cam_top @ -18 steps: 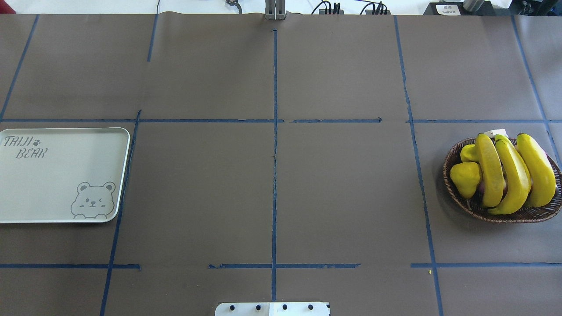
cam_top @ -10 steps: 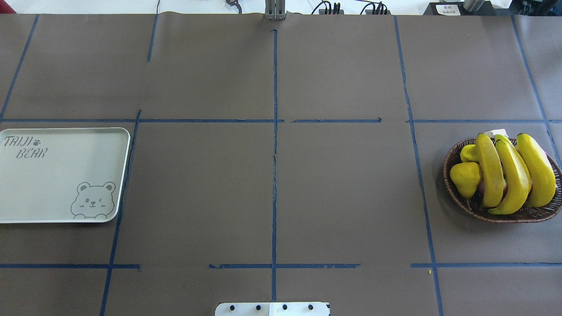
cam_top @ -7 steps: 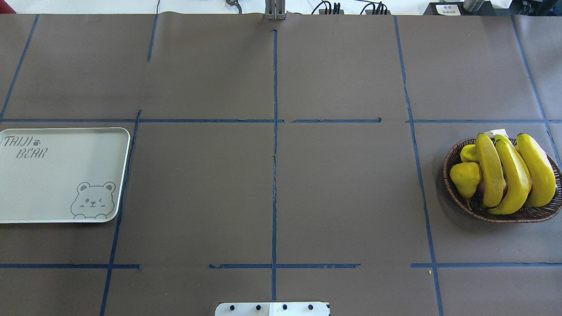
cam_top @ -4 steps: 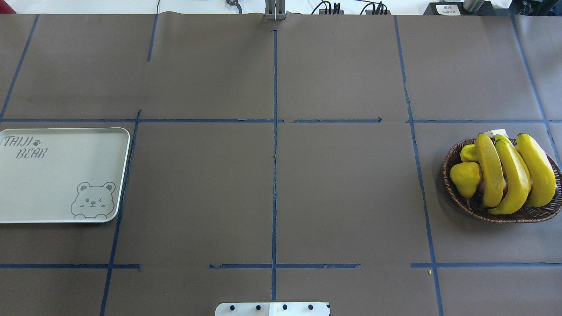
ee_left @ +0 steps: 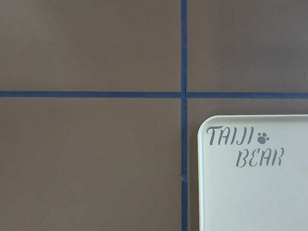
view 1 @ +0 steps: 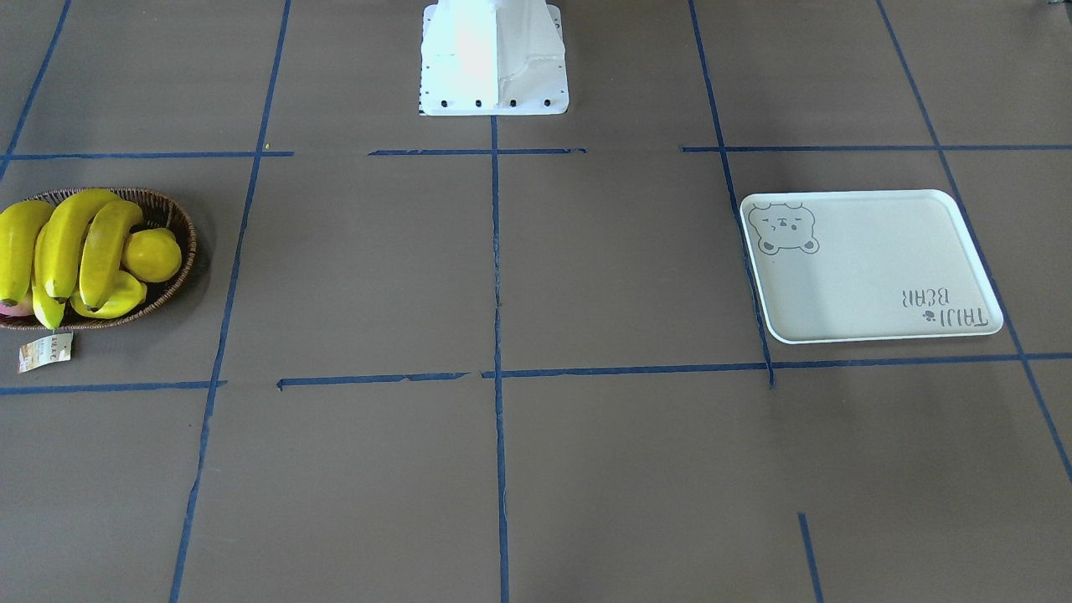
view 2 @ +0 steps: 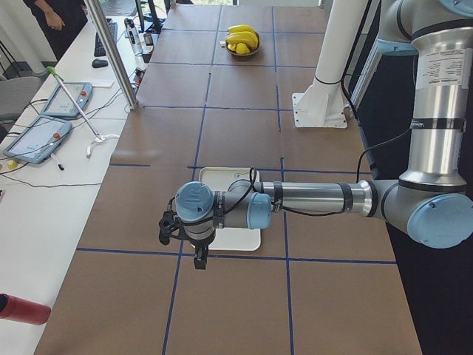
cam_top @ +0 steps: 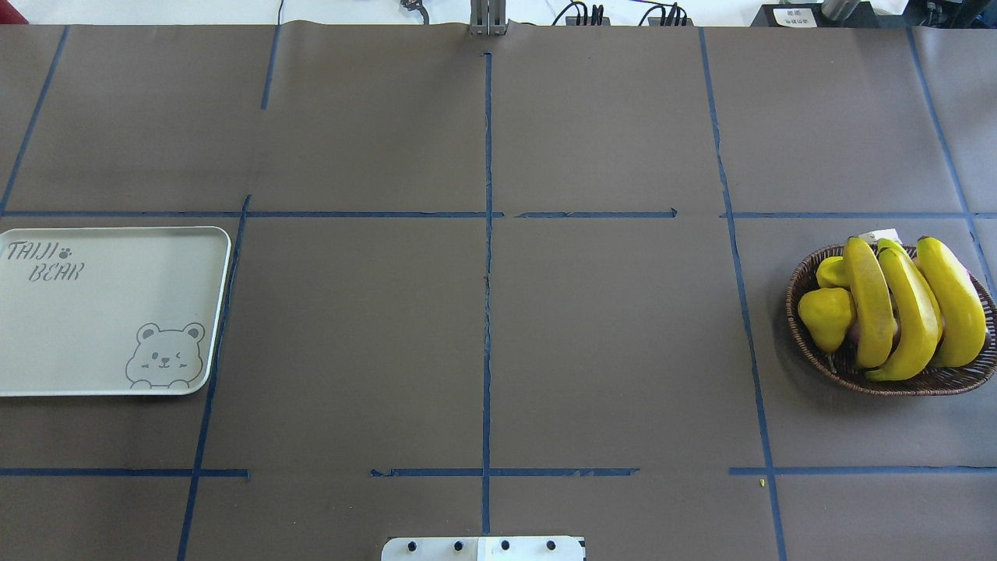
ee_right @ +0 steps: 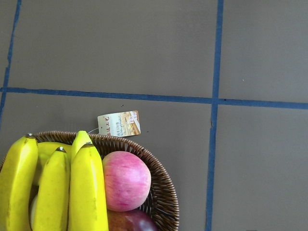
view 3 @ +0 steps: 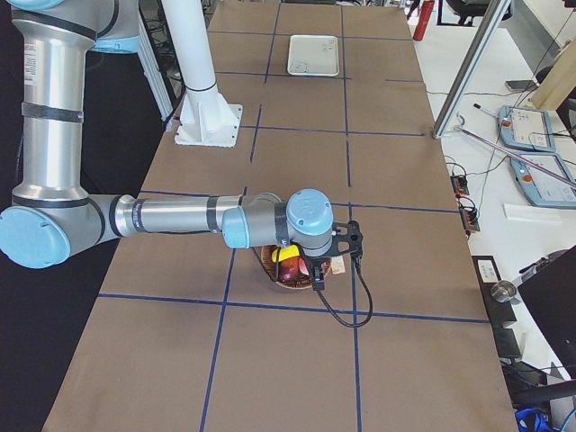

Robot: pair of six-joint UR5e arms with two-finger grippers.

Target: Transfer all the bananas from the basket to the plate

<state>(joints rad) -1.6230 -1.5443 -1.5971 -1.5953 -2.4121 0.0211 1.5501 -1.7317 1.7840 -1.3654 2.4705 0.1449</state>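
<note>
Several yellow bananas (cam_top: 896,312) lie side by side in the dark wicker basket (cam_top: 896,382) at the table's right end; they also show in the front view (view 1: 63,243) and the right wrist view (ee_right: 57,192). The cream bear-print plate (cam_top: 101,312) lies bare at the left end, and its corner shows in the left wrist view (ee_left: 255,192). My left gripper (view 2: 198,260) hangs over the plate's outer end. My right gripper (view 3: 318,279) hangs over the basket. Both show only in the side views, so I cannot tell whether they are open or shut.
A round yellow fruit (cam_top: 826,315), a pink apple (ee_right: 126,180) and a dark red fruit share the basket. Its paper tag (ee_right: 119,123) lies on the table beside it. The robot's white base (view 1: 494,59) stands mid-table at the near edge. Blue tape lines cross the brown cover.
</note>
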